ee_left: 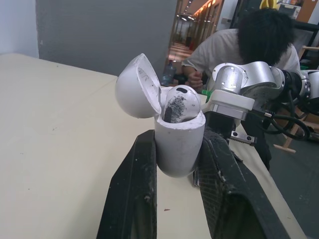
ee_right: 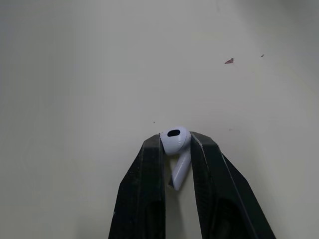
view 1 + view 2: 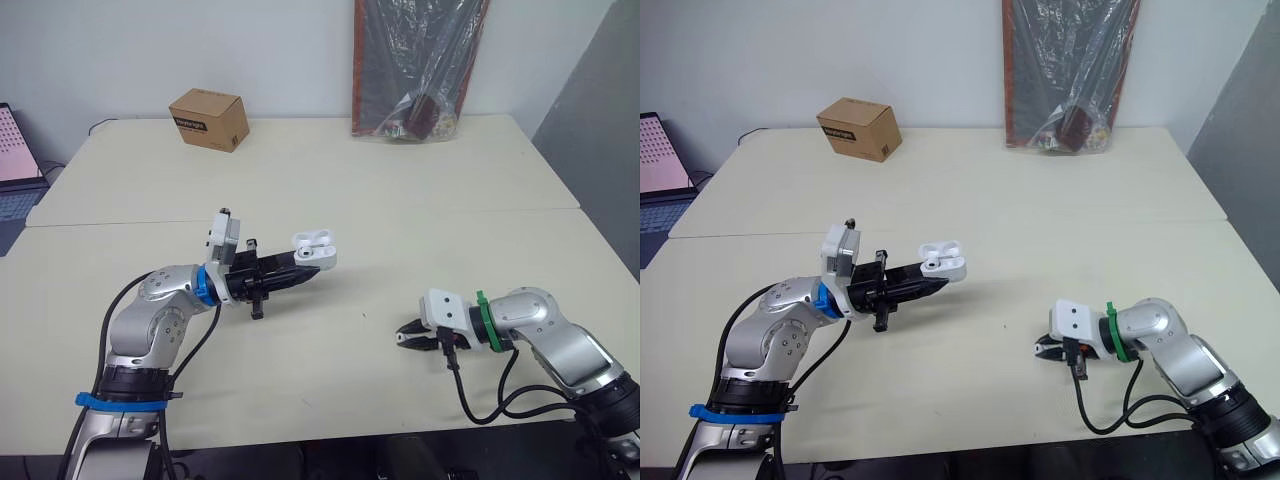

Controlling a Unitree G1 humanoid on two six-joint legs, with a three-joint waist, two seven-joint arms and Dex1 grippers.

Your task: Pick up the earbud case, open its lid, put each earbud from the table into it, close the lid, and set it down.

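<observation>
- Case: white. We find it held up off the table, left of centre and well ahead of the table's near edge.
- Left gripper: the arm reaches in from the robot's left, fingers pointing toward the right side. The two black fingers are pinched on the lower body of the case, one on each flank. The case sits at the very fingertips, with its rounded bottom sunk between them.
- Lid: swung open and tipped back on its hinge to one side of the body. We see its hollow inside in the left wrist view.
- One earbud already sits in the case, its head standing just above the rim beside the open lid.
- Second earbud: white, at the right gripper, low over the table near the front edge and right of centre.
- The right gripper's fingers are pressed on the second earbud's head, one on each side. The stem hangs back into the gap between the fingers.
- We cannot tell whether the second earbud touches the table or is just clear of it.
- The two grippers are well apart, and the case stands higher and farther back than the second earbud.
- Far side of the table: a cardboard box toward the left, and a plastic-wrapped bag leaning on the wall toward the right.
- A laptop shows at the far left edge.
- In the left wrist view a person bends forward beyond the right arm.
</observation>
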